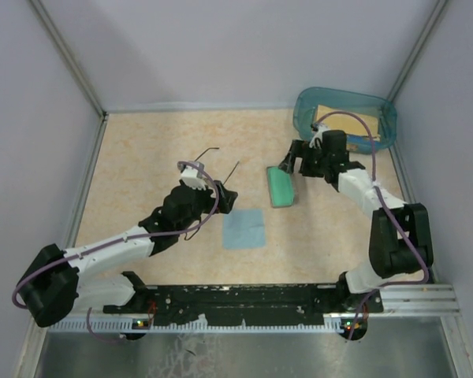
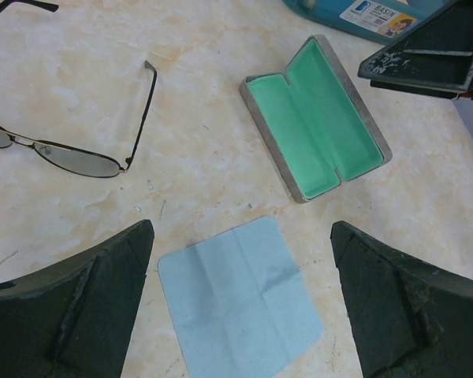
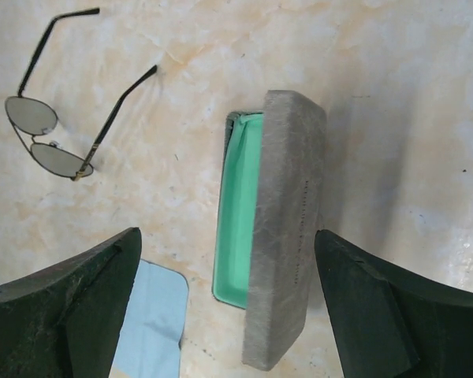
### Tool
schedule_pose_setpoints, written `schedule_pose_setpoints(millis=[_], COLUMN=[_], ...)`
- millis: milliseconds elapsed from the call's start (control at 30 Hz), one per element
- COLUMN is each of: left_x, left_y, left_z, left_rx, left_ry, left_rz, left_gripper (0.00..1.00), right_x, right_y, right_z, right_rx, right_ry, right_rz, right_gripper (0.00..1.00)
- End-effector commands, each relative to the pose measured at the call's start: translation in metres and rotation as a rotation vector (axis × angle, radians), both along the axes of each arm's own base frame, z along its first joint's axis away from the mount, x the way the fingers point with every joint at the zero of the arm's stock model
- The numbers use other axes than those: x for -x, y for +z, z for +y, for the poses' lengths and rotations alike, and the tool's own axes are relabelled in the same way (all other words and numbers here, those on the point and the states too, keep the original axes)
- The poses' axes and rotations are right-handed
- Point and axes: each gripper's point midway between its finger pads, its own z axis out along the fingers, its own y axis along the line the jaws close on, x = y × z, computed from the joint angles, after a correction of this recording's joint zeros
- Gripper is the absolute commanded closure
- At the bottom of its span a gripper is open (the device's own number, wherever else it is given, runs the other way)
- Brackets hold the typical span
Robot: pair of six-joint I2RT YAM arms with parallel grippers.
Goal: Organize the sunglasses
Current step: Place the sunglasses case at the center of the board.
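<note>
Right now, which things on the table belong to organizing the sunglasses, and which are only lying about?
Belong to the job:
- sunglasses, temple arms unfolded
- grey case, open, green lining showing (likely where they go)
- light blue cloth, lying flat (probably goes with them)

Just lying about:
- teal basin, at the far right corner

case (image 2: 319, 118) grey outside, green inside | cloth (image 2: 240, 303) light blue | sunglasses (image 2: 77, 161) dark (lenses grey)

Soft, even overhead light leaves the pale bench (image 1: 158, 150) evenly bright. A faint shadow lies beside the case (image 3: 288, 236). Wrist views are sharp; the left pincer (image 2: 240, 227) reads dark yet textured.
</note>
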Motion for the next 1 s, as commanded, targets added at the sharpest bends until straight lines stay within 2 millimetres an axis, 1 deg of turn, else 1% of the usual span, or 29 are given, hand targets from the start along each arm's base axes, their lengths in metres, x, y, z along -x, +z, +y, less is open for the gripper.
schedule_pose_setpoints(millis=[0,67,267,333,367,433,533,600,667,833,967], left_x=[-0.002,-0.002,0.001,0.002,0.003,0.003,0.003,0.004,0.004,0.004,0.003], left_y=[0.011,0.012,0.013,0.013,0.012,0.013,0.012,0.011,0.012,0.011,0.01], left_z=[0.007,0.009,0.02,0.024,0.025,0.028,0.031,0.033,0.034,0.036,0.039], left_rx=[-0.001,-0.005,-0.014,-0.015,-0.016,-0.015,-0.016,-0.018,-0.015,-0.02,-0.022], left_ry=[0.018,0.024,0.049,0.06,0.065,0.07,0.085,0.09,0.094,0.101,0.114], left_rz=[-0.037,-0.04,-0.046,-0.049,-0.05,-0.052,-0.047,-0.047,-0.049,-0.049,-0.046], left_gripper=[0.0,0.0,0.0,0.0,0.0,0.0,0.0,0.0,0.0,0.0,0.0], right_x=[-0.009,-0.013,-0.025,-0.029,-0.03,-0.035,-0.04,-0.044,-0.047,-0.053,-0.053], right_y=[0.013,0.012,0.005,0.0,0.002,-0.009,-0.013,-0.015,-0.017,-0.021,-0.027], right_z=[-0.004,-0.003,-0.006,-0.006,-0.006,-0.005,-0.001,0.002,0.006,0.02,0.034], right_rx=[0.232,0.29,0.409,0.428,0.43,0.446,0.457,0.464,0.466,0.459,0.462], right_ry=[-0.065,-0.077,-0.106,-0.104,-0.105,-0.099,-0.087,-0.077,-0.061,-0.017,0.013], right_rz=[-0.039,-0.033,-0.006,0.003,0.0,0.027,0.034,0.039,0.041,0.047,0.055], right_gripper=[0.11,0.11,0.18,0.2,0.21,0.24,0.28,0.31,0.33,0.33,0.33])
